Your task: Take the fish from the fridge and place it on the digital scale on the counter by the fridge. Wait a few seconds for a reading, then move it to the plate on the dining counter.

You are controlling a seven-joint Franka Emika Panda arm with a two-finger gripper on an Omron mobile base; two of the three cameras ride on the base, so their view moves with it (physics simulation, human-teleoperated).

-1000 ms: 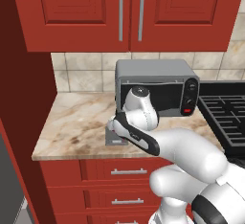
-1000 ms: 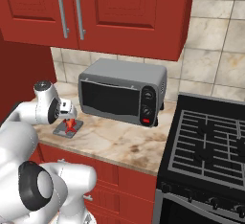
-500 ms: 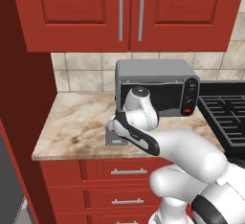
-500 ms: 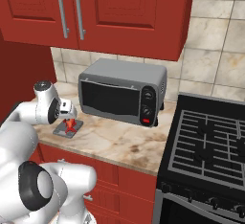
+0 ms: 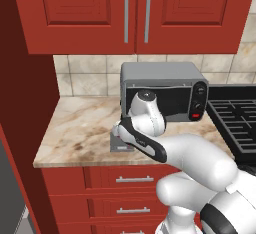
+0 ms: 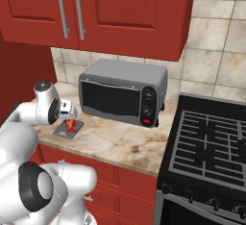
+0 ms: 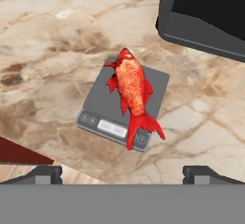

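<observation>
The gripper (image 7: 122, 170) hovers above the digital scale (image 7: 98, 98), jaws spread and empty. The fish (image 7: 132, 91) lies flat along the pad, near the counter's (image 7: 52, 41) front edge, released so a reading can settle.

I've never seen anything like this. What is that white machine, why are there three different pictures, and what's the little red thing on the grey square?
The white machine is a robot arm in a computer-rendered kitchen. Two pictures come from cameras on its base, looking forward over the arm from its left and its right. The third comes from a camera on the hand, looking down past the gripper, whose two dark fingertips stand wide apart and hold nothing.

The red thing is a small fish. It lies on a flat grey digital scale, its tail reaching over the edge with the display and buttons. The scale sits on the marbled counter, close to the front left corner of a grey toaster oven. Red cabinets hang above, and a black stove stands beside the counter.
</observation>
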